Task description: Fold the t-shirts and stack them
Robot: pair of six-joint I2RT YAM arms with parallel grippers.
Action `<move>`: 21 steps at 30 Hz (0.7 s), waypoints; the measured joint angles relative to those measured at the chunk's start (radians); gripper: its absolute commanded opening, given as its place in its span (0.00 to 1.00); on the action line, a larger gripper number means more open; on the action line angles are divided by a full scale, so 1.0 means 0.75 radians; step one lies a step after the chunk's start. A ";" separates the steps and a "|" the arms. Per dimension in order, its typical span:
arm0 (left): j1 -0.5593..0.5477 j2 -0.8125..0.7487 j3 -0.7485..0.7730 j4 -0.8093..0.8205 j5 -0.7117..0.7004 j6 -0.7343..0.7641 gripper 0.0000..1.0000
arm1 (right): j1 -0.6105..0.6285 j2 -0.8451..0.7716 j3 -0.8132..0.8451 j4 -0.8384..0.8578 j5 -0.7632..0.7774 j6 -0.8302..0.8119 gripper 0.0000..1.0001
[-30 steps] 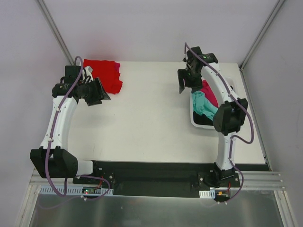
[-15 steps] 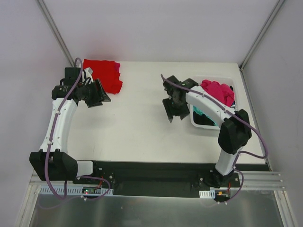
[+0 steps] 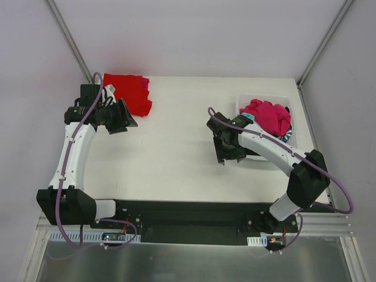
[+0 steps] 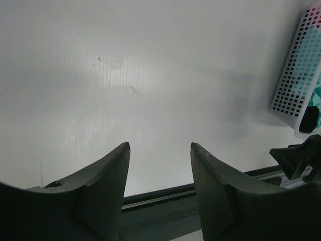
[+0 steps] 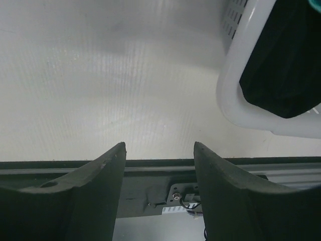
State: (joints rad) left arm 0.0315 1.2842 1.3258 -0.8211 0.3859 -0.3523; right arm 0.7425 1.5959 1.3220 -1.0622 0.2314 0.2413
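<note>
Your left tool [image 4: 159,146] and right tool [image 5: 159,144] gape empty; swinging the right toward two o'clock could shove the white plastic lattice basket [image 5: 229,100].

No text, label, brand or number can be read in any view. The shirts [image 3: 126,93], basket [image 3: 262,97] and arms [image 3: 73,150] show no legible marking.

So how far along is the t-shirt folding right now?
Done: a folded red shirt sits far left on the table. In hand: nothing; the left gripper and right gripper are both open and empty. Left: the pink shirt, teal shirt and black shirt heaped in the white basket.
</note>
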 measured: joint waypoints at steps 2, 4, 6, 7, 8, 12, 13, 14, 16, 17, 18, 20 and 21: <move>-0.001 0.000 0.000 0.000 0.000 0.000 0.52 | -0.001 -0.015 -0.033 -0.004 0.026 0.028 0.59; 0.000 0.000 0.000 0.000 0.001 0.000 0.51 | -0.002 -0.016 -0.050 -0.007 0.042 0.047 0.59; -0.001 0.000 0.000 0.000 0.000 0.000 0.51 | -0.005 -0.016 -0.064 -0.011 0.060 0.064 0.58; 0.000 0.000 0.000 0.000 0.001 0.000 0.52 | -0.007 -0.016 -0.070 -0.011 0.067 0.074 0.58; -0.001 -0.001 0.000 0.000 0.000 0.000 0.52 | -0.008 -0.016 -0.076 -0.011 0.072 0.080 0.58; 0.000 -0.012 -0.001 0.000 0.000 0.000 0.52 | -0.028 -0.025 -0.126 -0.006 0.101 0.110 0.57; 0.000 -0.015 -0.001 0.000 0.000 0.000 0.52 | -0.041 -0.031 -0.141 -0.005 0.105 0.113 0.57; 0.000 -0.018 -0.002 0.000 0.000 0.000 0.52 | -0.058 -0.036 -0.157 -0.004 0.108 0.116 0.57; 0.000 -0.020 -0.004 0.001 0.000 0.000 0.52 | -0.100 -0.043 -0.181 0.001 0.119 0.116 0.57; 0.000 -0.021 -0.007 0.001 0.000 0.000 0.52 | -0.122 -0.043 -0.189 0.004 0.125 0.116 0.57; 0.000 -0.021 -0.010 0.000 0.000 0.000 0.52 | -0.138 -0.043 -0.193 0.006 0.128 0.115 0.57; 0.000 -0.021 -0.016 0.000 0.000 0.000 0.52 | -0.176 -0.043 -0.195 0.014 0.132 0.109 0.57; 0.000 -0.021 -0.018 -0.001 0.000 0.000 0.52 | -0.190 -0.042 -0.195 0.019 0.134 0.104 0.56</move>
State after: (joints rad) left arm 0.0315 1.2682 1.3125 -0.8215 0.3859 -0.3523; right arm 0.5999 1.5642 1.1755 -1.0477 0.3317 0.3195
